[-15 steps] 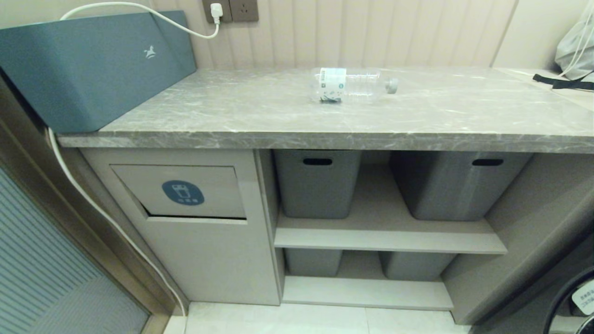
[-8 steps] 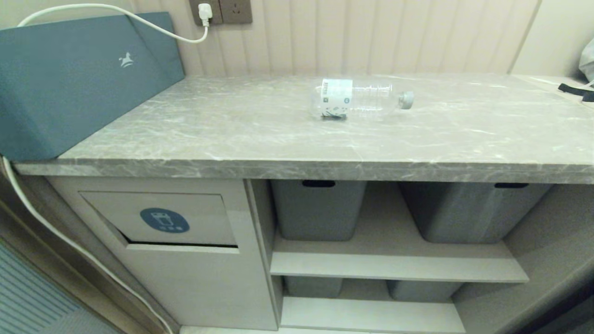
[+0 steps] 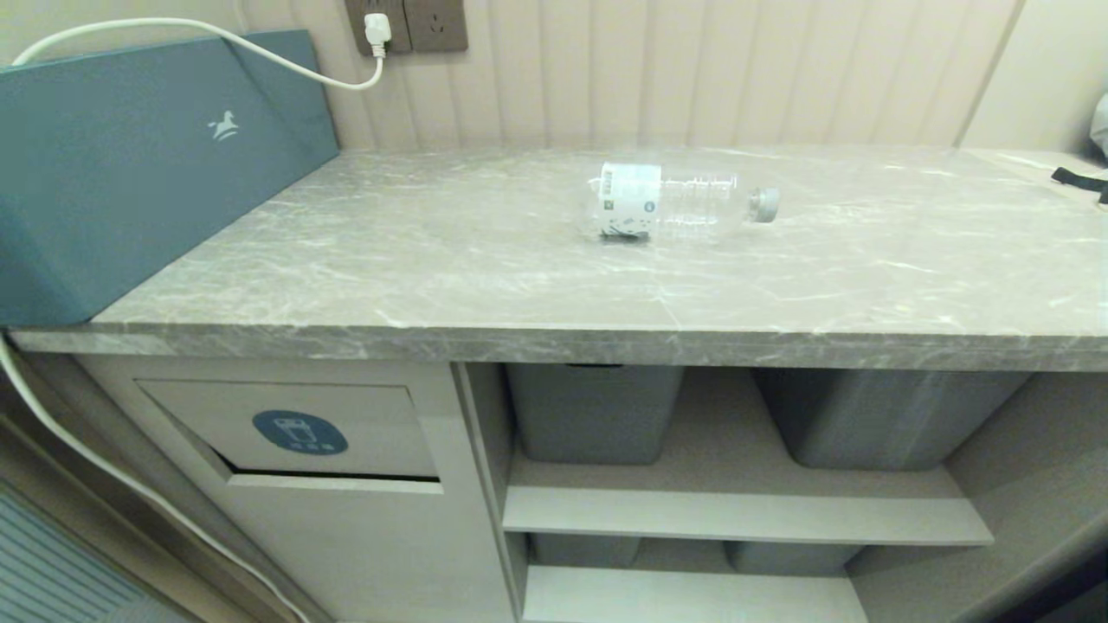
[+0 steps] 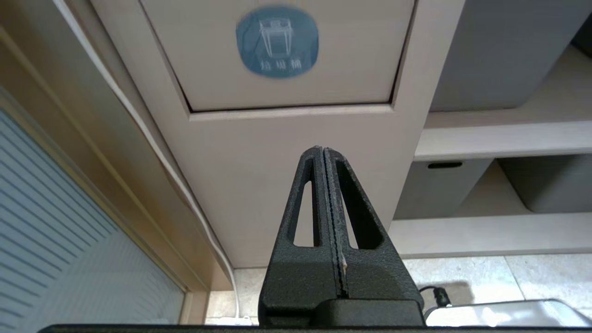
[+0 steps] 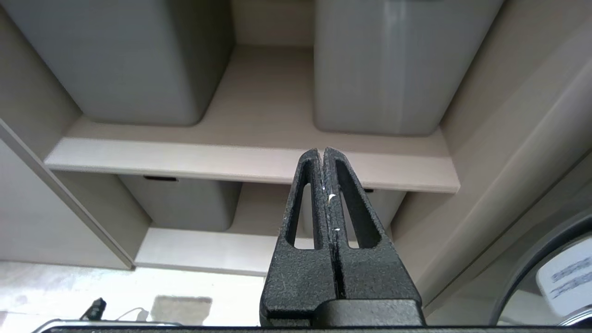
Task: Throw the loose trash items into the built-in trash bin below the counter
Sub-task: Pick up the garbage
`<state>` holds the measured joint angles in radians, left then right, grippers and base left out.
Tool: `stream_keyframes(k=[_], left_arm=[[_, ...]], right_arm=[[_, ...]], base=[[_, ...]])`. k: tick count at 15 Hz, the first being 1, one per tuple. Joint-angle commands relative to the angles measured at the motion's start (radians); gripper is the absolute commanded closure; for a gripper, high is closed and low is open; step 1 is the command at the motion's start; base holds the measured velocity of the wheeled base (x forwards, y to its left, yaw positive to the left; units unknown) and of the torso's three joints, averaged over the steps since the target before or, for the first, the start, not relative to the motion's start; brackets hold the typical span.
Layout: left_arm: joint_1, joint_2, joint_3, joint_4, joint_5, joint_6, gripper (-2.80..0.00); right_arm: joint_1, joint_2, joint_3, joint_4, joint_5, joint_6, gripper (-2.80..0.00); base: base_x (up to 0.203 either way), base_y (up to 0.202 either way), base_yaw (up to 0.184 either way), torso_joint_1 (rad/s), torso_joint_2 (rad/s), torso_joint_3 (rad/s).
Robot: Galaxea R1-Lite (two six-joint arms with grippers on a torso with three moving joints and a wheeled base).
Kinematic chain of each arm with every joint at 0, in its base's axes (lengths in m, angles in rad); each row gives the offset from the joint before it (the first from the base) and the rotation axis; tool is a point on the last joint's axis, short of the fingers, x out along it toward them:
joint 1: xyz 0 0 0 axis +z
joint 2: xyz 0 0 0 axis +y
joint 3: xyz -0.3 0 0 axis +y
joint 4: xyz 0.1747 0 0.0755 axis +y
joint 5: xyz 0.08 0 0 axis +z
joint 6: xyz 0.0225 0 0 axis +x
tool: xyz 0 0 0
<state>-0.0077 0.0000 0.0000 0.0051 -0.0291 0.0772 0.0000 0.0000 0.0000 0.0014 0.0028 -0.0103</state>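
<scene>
A: Right, containers first. What's under the counter (image 3: 554, 346)?

B: Built-in trash bin (image 3: 286, 428), beige flap in the cabinet front, below the counter's left end. Dark gap along the flap's lower edge; contents not visible. Beside it, open shelves: two grey tubs (image 3: 593, 415) side by side on the upper shelf (image 3: 736, 515), two more partly seen on the shelf below. Nothing can be read of their insides, tops hidden by the counter's front edge.

A: Task item?

B: One clear water bottle (image 3: 679, 203), lying on its side on the counter, nearer the back edge, roughly mid-length, cap toward the right end. Looks empty.

A: Markings?

B: Bottle has a white wrap label w/ barcode and a small blue dot; text too small to read. Bin carries a blue oval sticker (image 4: 277, 41), bin icon plus three characters, blurred. Teal box (image 3: 130, 164) at the counter's left rear corner shows a small white horse logo. White cable (image 3: 286, 65) runs over it to the wall socket.

A: Claws?

B: Left gripper (image 4: 323, 150) fingers pressed together, nothing held, low in front of the bin cabinet. Right gripper (image 5: 322, 150) same, together and empty, facing the shelves.
</scene>
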Motion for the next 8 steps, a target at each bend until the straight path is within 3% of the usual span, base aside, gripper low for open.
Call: stream_keyframes(k=[1,8], left_arm=[[0.000,0.002,0.002,-0.001,0.000,0.001,0.00],[0.000,0.002,0.002,-0.002,0.001,-0.001,0.00]], right_arm=[[0.000,0.000,0.000,0.000,0.000,0.003,0.00],[0.000,0.000,0.000,0.000,-0.001,0.004,0.00]], base=[[0.000,0.000,0.000,0.148,-0.38,-0.235],[0.000,0.000,0.000,0.201,-0.47,-0.270]])
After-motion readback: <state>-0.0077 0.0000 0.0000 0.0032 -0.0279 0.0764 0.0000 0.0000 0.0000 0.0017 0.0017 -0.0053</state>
